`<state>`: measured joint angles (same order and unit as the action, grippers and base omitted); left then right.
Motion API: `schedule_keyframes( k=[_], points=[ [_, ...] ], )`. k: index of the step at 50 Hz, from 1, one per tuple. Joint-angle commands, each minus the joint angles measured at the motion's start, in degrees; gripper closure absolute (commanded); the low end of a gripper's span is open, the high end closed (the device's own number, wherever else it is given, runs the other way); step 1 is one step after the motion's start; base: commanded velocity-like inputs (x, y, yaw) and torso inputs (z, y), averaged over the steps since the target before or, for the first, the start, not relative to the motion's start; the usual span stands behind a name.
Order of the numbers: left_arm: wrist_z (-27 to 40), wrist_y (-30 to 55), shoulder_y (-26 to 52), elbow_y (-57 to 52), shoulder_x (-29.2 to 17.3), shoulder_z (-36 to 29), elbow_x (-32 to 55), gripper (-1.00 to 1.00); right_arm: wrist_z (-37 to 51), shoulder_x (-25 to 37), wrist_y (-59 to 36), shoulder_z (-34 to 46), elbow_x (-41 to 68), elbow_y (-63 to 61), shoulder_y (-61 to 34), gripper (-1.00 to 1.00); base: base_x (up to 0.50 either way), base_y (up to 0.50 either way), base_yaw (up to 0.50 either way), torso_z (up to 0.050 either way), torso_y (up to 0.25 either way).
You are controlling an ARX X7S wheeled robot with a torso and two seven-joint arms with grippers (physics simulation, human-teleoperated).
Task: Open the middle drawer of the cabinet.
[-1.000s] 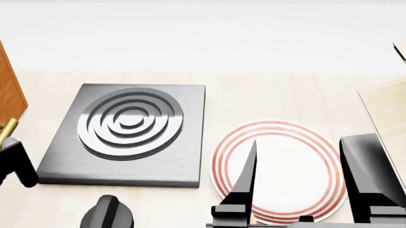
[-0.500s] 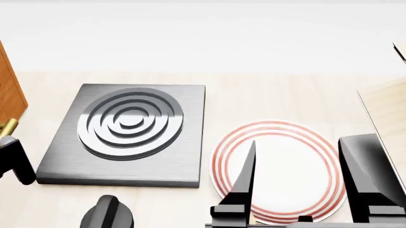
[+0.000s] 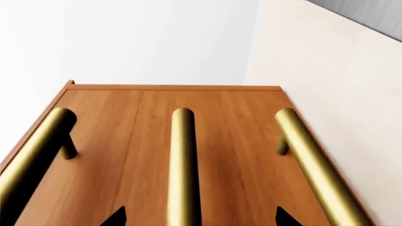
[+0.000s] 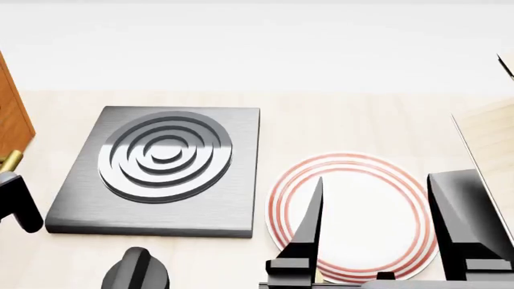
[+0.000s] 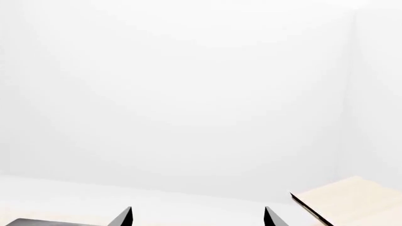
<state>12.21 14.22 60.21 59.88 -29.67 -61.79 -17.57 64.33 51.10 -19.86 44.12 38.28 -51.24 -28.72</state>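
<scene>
Black fingertips of your left gripper (image 3: 197, 217) stand spread either side of the middle drawer (image 3: 207, 155)'s brass handle (image 3: 182, 165), centred of 3 on the cabinet (image 3: 150, 101). You look to be mid-approach: next, push in and close on it. Your right gripper (image 4: 377, 241) hovers spread above the red-ringed plate (image 4: 353, 208), beside the hotplate (image 4: 165, 165); nothing blocks you.

Your cabinet (image 3: 207, 141) is an orange-brown wood-grain box that fills the left wrist view, its flat front carrying three brass-gold bar handles side by side. The middle drawer (image 3: 160, 141) bears the centre handle (image 3: 182, 165), a cylindrical bar, and its front sits flush with the neighbouring fronts, so it reads as closed. In the head view only the cabinet's edge shows, left of the hotplate (image 4: 165, 165).
</scene>
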Motion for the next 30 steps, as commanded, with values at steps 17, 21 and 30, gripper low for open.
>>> schedule_keyframes(
  k=[17, 21, 30],
  points=[
    [1.52, -3.04, 1.49, 7.64, 2.49, -0.21, 0.11, -1.00, -0.68, -0.13, -0.11, 1.27, 0.68, 1.00, 0.67, -1.00, 0.00, 0.00, 0.00, 0.000, 0.000],
    [1.70, -3.10, 1.56, 7.99, 2.65, -0.19, 0.14, 1.00, -0.70, -0.17, -0.08, 1.32, 0.60, 1.07, 0.75, -1.00, 0.00, 0.00, 0.00, 0.000, 0.000],
    [1.82, -2.11, 1.18, 6.64, 2.14, 0.04, 0.25, 1.00, -0.65, -0.27, -0.29, 1.39, 0.61, 1.03, 0.68, -1.00, 0.00, 0.00, 0.00, -0.001, 0.000]
  ],
)
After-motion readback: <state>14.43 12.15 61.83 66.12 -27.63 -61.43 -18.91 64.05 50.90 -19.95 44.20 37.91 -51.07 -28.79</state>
